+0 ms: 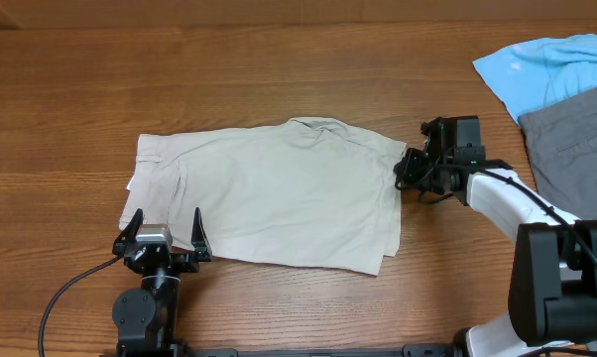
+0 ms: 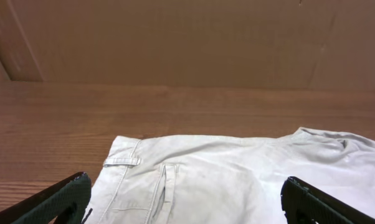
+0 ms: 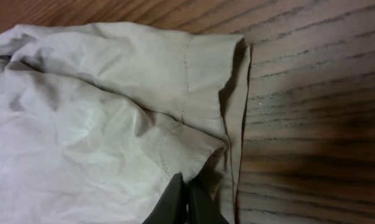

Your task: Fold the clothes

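The beige shorts (image 1: 279, 193) lie flat on the wooden table, waistband to the left and leg hems to the right. My left gripper (image 1: 167, 224) is open at the shorts' front left corner, its fingers spread over the pocket area (image 2: 187, 205). The shorts fill the lower part of the left wrist view (image 2: 237, 168). My right gripper (image 1: 406, 167) is at the shorts' right edge. In the right wrist view its fingers (image 3: 186, 186) are pressed together on the folded hem of the shorts (image 3: 81, 124).
A light blue shirt (image 1: 546, 64) and a grey garment (image 1: 576, 139) lie at the back right, apart from the shorts. A brown cardboard wall (image 2: 175, 37) stands behind the table. Bare wood (image 1: 279, 69) surrounds the shorts.
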Robot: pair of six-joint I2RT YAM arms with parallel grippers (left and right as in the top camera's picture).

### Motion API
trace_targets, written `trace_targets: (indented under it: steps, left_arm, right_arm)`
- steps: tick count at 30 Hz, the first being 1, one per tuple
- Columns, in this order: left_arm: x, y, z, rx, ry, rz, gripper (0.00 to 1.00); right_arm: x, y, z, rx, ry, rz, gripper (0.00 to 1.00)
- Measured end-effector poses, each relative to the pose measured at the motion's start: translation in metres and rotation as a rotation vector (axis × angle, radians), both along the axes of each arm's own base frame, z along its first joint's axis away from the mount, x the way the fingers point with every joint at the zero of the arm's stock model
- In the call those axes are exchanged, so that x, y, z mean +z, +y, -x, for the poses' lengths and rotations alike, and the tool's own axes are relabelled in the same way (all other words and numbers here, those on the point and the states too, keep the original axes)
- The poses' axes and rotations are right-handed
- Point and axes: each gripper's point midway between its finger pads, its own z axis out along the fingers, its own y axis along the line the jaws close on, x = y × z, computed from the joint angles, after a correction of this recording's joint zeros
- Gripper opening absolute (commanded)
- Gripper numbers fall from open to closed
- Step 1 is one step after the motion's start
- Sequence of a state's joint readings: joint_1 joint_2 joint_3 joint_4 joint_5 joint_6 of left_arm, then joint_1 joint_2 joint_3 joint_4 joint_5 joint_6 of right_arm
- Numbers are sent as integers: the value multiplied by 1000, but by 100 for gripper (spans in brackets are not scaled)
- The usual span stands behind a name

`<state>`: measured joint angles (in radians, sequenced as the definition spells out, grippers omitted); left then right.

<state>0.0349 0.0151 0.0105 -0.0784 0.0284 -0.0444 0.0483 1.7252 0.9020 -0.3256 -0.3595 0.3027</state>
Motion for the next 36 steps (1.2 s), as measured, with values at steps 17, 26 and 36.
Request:
trace_targets:
  steps: [17,26,36]
  left_arm:
    - [0,0,0,0,0,0,100]
    - [0,0,0,0,0,0,100]
    - [0,0,0,0,0,0,100]
  right_arm:
    - [56,1,-32,-14,-159,-8,4]
    - [61,-18,-50,-105,-221,71,25]
    - [56,-29,-47,-137,-196,126,77]
